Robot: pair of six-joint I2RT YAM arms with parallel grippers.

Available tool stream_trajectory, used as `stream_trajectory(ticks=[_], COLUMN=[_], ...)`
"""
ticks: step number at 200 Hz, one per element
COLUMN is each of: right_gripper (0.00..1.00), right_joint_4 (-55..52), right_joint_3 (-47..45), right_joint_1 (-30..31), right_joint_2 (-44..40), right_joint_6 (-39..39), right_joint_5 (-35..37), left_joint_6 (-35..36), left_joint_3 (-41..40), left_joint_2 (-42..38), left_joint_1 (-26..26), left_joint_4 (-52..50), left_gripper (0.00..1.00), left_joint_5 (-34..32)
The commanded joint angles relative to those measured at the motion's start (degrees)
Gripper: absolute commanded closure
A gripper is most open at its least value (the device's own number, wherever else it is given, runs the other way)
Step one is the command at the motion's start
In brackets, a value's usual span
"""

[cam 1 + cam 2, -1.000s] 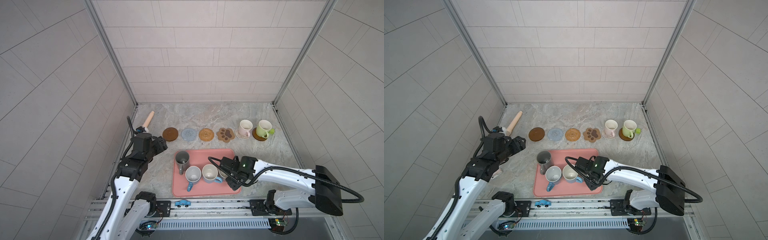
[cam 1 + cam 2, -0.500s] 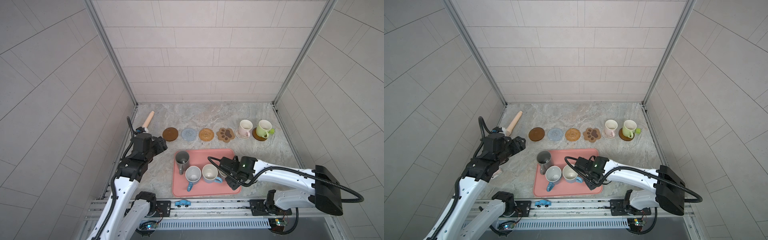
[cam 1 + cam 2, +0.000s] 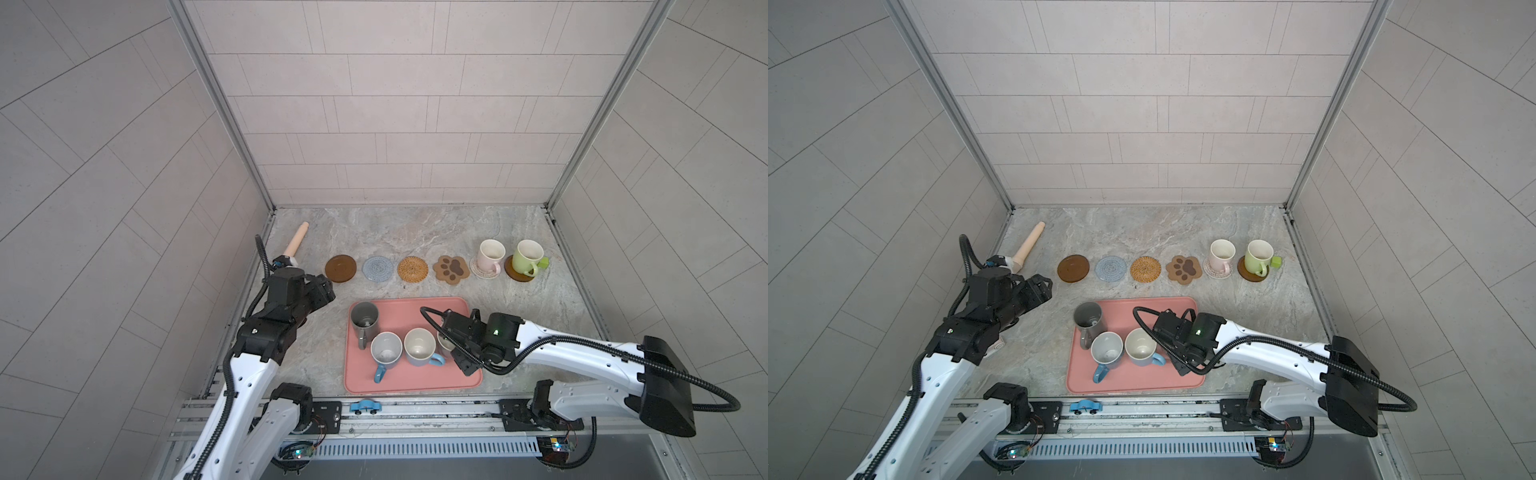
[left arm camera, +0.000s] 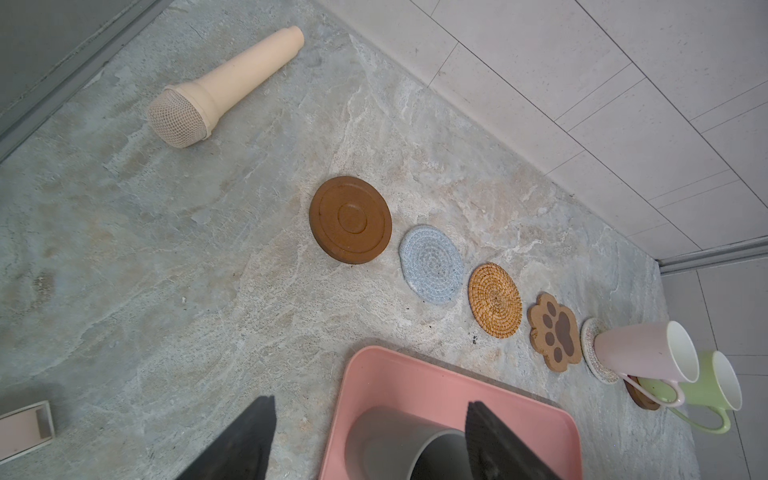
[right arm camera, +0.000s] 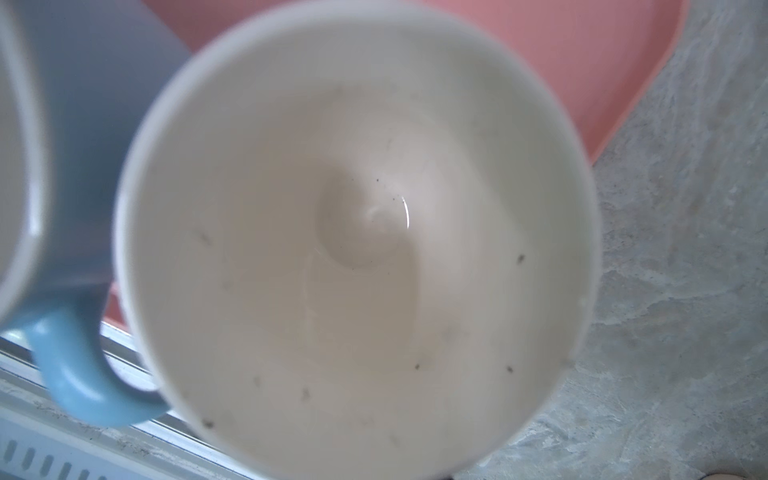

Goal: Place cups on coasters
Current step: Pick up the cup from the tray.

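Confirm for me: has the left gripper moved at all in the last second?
No. In a top view the left gripper sits just where it did, near the brown wooden coaster and by the pink tray's corner, fingers open.

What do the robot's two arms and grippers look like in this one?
Both arms are white links with black joints and wrist housings, each carrying a black ribbed cable. On the left arm, the left gripper is black with dark, wedge-shaped fingers. The right arm shows a small green light at the wrist and a boxy black housing further back.
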Motion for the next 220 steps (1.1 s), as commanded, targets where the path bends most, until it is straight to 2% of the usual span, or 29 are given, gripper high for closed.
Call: stream_trajectory(ticks=[1,44,76,171,220], right_gripper=[0.80,0.81,0.86,0.95,0.95], right_joint_4=[0.7,1.4,0.8,-0.5,0.9], right_joint_3=[0.3,0.6,1.3,4.9,7.0], right_joint_1=[0.1,0.1,0.2,-0.8,-4.1], right_joint_2=[0.7,2.6,3.3,-2.3,-2.4], right_joint_6=[1.2,0.9,1.3,4.2,3.3], right_joint_5=[1.8,2.1,3.3,11.7,11.8], left_joint_6=[-0.2,0.0,0.1,0.1,0.4], left_joint_3=[-0.6,-0.8,-0.8,-0.3,0.4], left_joint_2=[0.2,0.3,0.4,1.1,1.1], left_joint_1=[0.2,0.2,0.2,0.3,0.2], left_joint_4=[1.2,1.2,1.3,1.9,2.1], left_gripper=[0.21,0.21,0.21,0.21,0.21], left_joint_5=[-0.2,-0.2,-0.3,0.2,0.5])
